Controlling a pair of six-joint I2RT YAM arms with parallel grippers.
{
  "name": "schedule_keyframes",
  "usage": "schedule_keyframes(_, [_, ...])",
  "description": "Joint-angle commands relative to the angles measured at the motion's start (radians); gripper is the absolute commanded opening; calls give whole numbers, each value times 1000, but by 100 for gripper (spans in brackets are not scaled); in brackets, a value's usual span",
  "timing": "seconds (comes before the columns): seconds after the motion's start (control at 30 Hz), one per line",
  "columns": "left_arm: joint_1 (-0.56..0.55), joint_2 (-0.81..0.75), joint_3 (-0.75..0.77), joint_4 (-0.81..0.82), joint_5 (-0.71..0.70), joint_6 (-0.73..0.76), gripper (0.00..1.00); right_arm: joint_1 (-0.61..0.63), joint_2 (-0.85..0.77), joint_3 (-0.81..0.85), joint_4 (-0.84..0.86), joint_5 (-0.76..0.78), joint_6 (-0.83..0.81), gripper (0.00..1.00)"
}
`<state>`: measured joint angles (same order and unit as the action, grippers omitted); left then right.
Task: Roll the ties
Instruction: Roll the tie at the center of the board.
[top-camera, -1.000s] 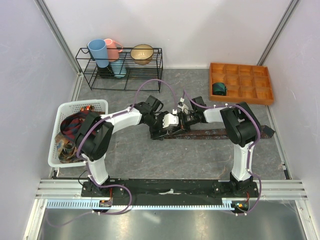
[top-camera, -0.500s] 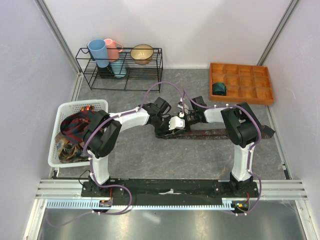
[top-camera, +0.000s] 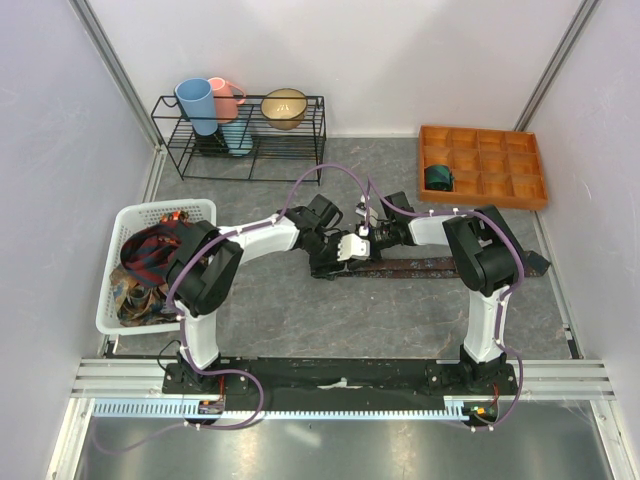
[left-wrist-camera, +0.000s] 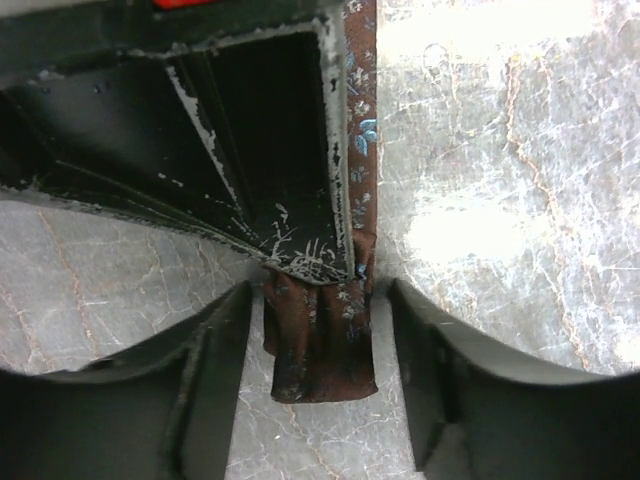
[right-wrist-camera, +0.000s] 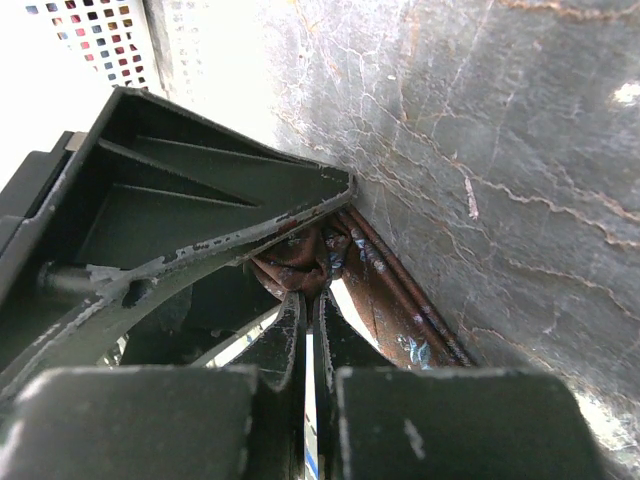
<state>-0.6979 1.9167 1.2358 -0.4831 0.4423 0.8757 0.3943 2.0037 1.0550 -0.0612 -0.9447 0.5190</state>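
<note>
A maroon-brown tie lies stretched along the table, its left end between the two grippers. In the left wrist view that end is rumpled into folds. My left gripper straddles it, open, with a gap on each side. My right gripper is shut on a bunched fold of the tie just behind that end. From above, the left gripper and right gripper almost touch. More ties are heaped in the white basket.
An orange compartment tray at the back right holds a rolled teal tie. A black wire rack with cups and a bowl stands at the back left. Purple cables arch over both arms.
The left gripper has slid right along the table to the tie's end and narrowed its opening. The right gripper has kept its pinch and barely moved.
</note>
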Motion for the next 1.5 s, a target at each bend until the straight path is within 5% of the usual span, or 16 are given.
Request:
schedule_keyframes(0.0, [-15, 14, 30, -35, 4, -14, 69, 0, -28, -10, 14, 9, -5, 0])
schedule_keyframes(0.27, [-46, 68, 76, -22, -40, -43, 66, 0, -31, -7, 47, -11, 29, 0])
schedule_keyframes(0.5, [-45, 35, 13, -35, -105, -30, 36, 3, -16, 0, 55, -26, 47, 0])
schedule_keyframes(0.77, [-43, -5, -68, -55, -143, -113, 24, 9, 1, 13, 64, -5, 29, 0])
schedule_keyframes(0.87, [-43, -10, -73, -46, -140, -152, 49, 8, 30, 33, -5, 21, -30, 0])
schedule_keyframes(0.97, [-28, -51, -99, -16, -114, -147, 59, 8, 56, 36, -38, 41, -77, 0])
schedule_keyframes(1.2, [78, -169, -173, 40, 113, -73, 65, -5, 98, 16, -65, 57, -117, 0])
schedule_keyframes(1.47, [90, -203, -187, 110, 148, -72, 65, -14, 113, 19, -65, 61, -117, 0])
